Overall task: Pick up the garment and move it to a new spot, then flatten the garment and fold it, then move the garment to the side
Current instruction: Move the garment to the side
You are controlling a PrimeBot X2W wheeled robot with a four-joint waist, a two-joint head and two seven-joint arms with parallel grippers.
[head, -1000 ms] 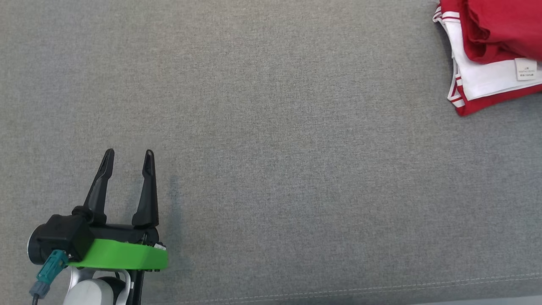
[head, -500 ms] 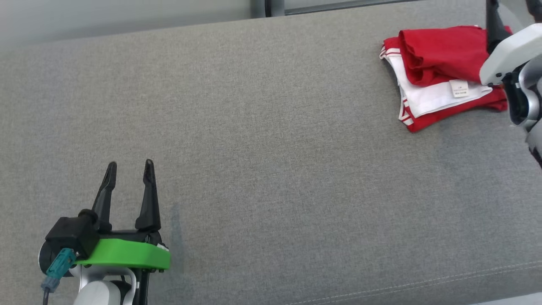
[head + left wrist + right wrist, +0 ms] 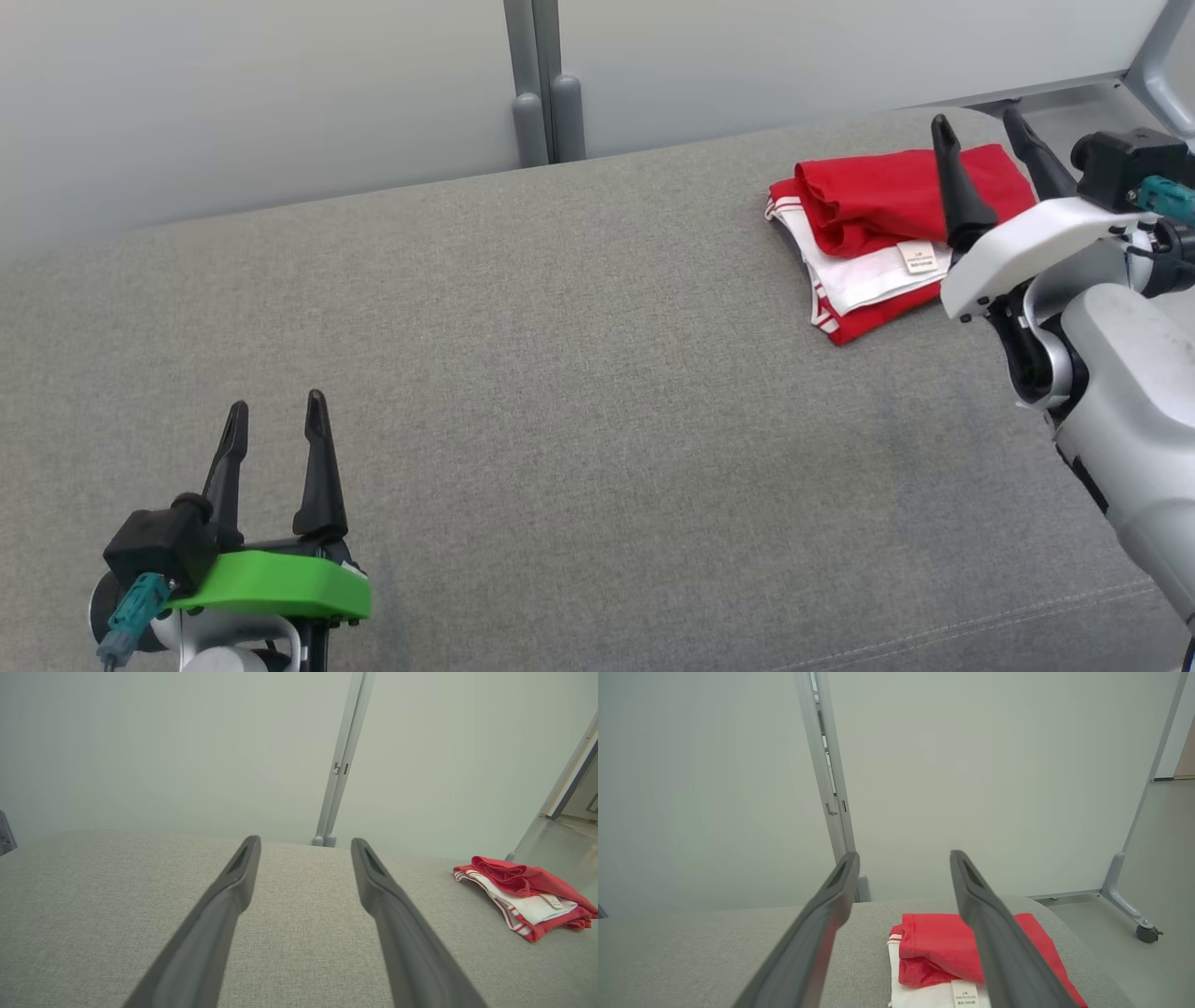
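Garment (image 3: 868, 201), one, folded, left gripper (image 3: 277, 401) and right gripper (image 3: 976, 117), two, both spread.

In the head view the right gripper's (image 3: 977, 119) fingers (image 3: 957, 196) stand in front of the folded red-and-white garment (image 3: 868, 201) and hide its right part, while the pale right forearm (image 3: 1130, 411) runs off the right and bottom edges. In the right wrist view one finger covers a strip of the garment, whose near end the bottom edge cuts off. The print on its white label (image 3: 918, 258) is too small to read.
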